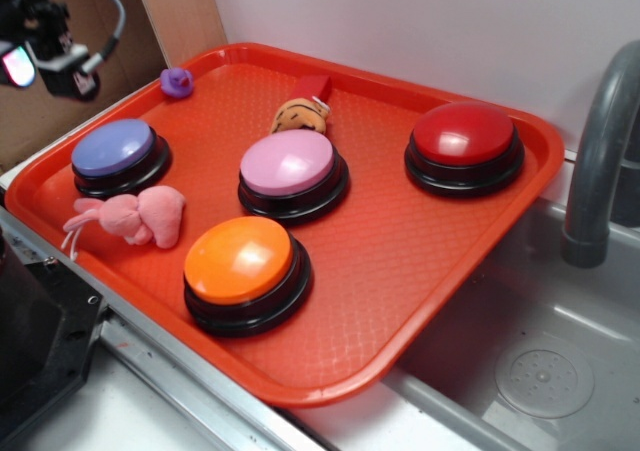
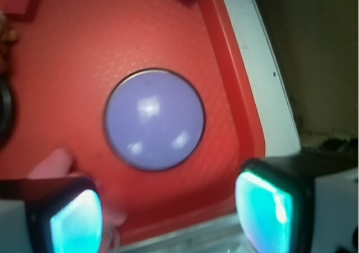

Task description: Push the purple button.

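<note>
The purple button (image 1: 113, 149), a periwinkle dome on a black base, sits at the left end of the red tray (image 1: 400, 271). In the wrist view the purple button (image 2: 154, 118) fills the middle of the picture, seen from straight above. My gripper (image 1: 35, 56) hangs high above the tray's left corner, above and left of that button, only partly in the exterior view. In the wrist view my gripper (image 2: 171, 219) is open, its two cyan-lit fingertips (image 2: 263, 211) wide apart with nothing between them, over the tray's near rim just short of the button.
On the tray also stand a pink-lilac button (image 1: 290, 166), an orange button (image 1: 242, 263) and a red button (image 1: 464, 139). A pink plush toy (image 1: 135, 216) lies beside the purple button. A tiny purple duck (image 1: 177, 82) and a small toy (image 1: 300, 114) lie further back. A sink (image 1: 545, 371) and faucet (image 1: 600, 151) are at right.
</note>
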You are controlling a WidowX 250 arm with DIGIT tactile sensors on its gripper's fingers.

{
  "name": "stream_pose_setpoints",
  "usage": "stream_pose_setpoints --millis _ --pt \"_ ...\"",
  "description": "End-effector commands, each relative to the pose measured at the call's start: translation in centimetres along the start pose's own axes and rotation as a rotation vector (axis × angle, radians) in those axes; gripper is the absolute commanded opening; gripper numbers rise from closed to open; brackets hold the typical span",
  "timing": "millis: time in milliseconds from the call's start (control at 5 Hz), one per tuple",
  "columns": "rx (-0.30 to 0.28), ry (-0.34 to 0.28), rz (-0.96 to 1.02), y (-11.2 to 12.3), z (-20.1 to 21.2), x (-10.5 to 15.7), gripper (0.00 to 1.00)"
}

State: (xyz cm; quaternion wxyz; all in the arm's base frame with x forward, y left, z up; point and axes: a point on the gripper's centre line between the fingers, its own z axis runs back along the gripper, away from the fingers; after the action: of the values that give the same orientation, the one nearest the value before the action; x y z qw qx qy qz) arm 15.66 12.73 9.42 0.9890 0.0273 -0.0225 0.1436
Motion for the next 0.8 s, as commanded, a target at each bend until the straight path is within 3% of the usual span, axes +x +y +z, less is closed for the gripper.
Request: stream_pose_setpoints --millis 0,600 --pt "0.023 -0.022 0.030 1.4 -3.0 1.5 1.00" --pt "0.046 0.067 0.099 0.9 -4.6 2.1 1.00"
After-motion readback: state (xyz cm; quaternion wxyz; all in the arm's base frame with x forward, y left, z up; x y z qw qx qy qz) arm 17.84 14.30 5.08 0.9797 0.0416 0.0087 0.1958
